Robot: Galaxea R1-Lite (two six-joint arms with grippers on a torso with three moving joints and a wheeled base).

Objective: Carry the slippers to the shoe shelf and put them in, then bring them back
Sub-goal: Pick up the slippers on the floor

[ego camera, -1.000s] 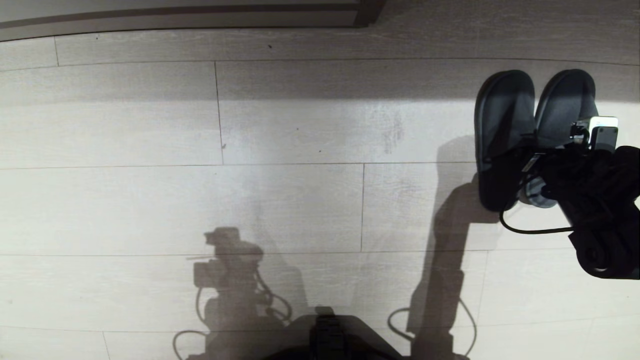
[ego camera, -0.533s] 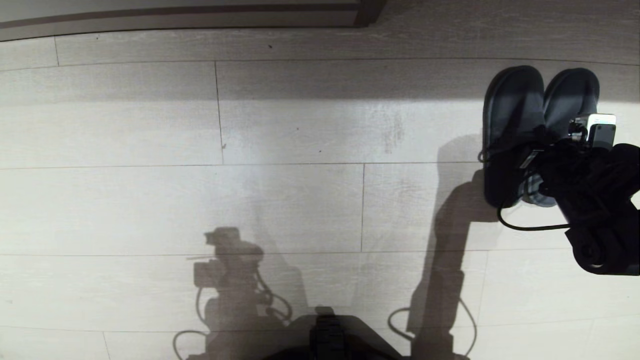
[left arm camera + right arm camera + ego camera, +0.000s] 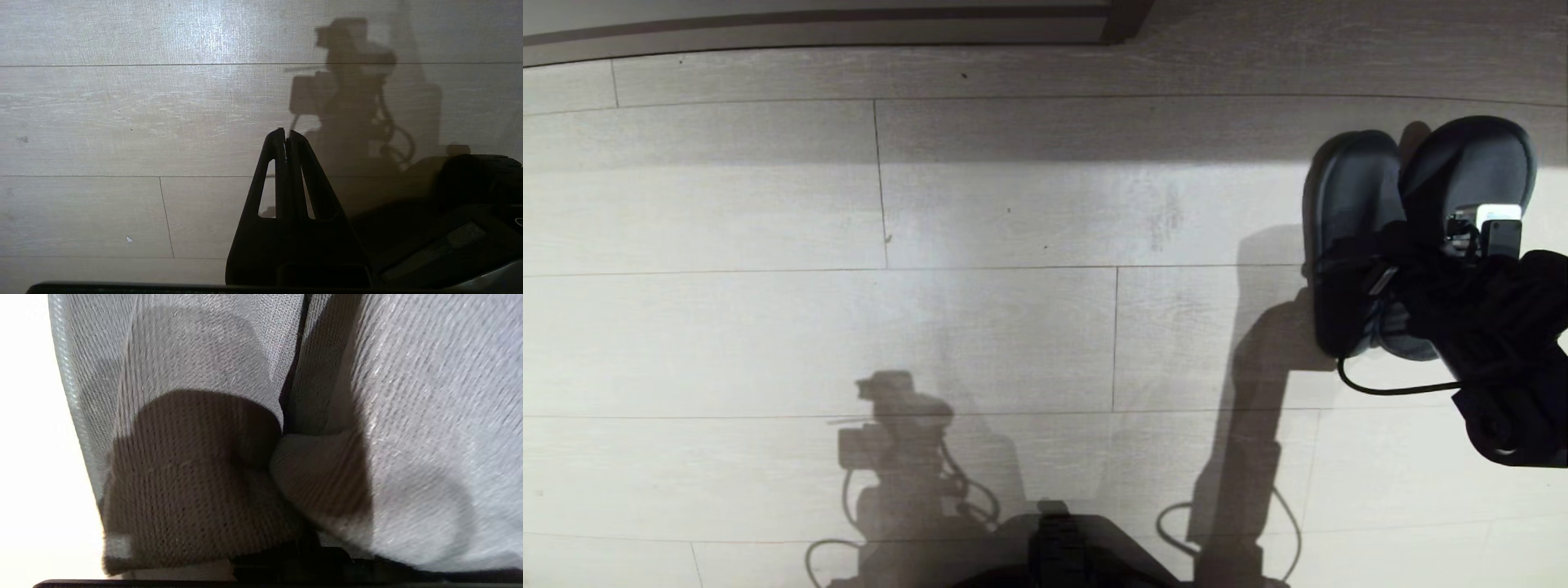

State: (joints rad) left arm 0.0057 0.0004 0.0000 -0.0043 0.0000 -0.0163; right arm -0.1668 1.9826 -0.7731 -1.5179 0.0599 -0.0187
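**Right gripper closed on the paired slippers at floor level**

Head view: The pair of dark grey-blue soft fabric slippers (image 3: 1413,229) sits at the right on the pale wood-plank floor (image 3: 980,327), toes pointing away from the robot, the two pressed side by side. The right gripper (image 3: 1409,273) reaches in from the right edge over their open heels; gathering both inner edges together lets one arm carry the pair. The right slipper appears tilted, likely starting to lift. The arm is bent low, its wrist camera uppermost and a black cable (image 3: 1388,384) looping below. No shoe shelf can be identified here.

Left wrist view: The left gripper (image 3: 287,136) hangs parked over bare floor, its fingers pressed together, holding nothing.

Right wrist view: Knitted fabric of both slippers (image 3: 286,428) fills the frame, bunched where the two meet. The fingers themselves are hidden, but they are closed, apparently pinching that fabric.
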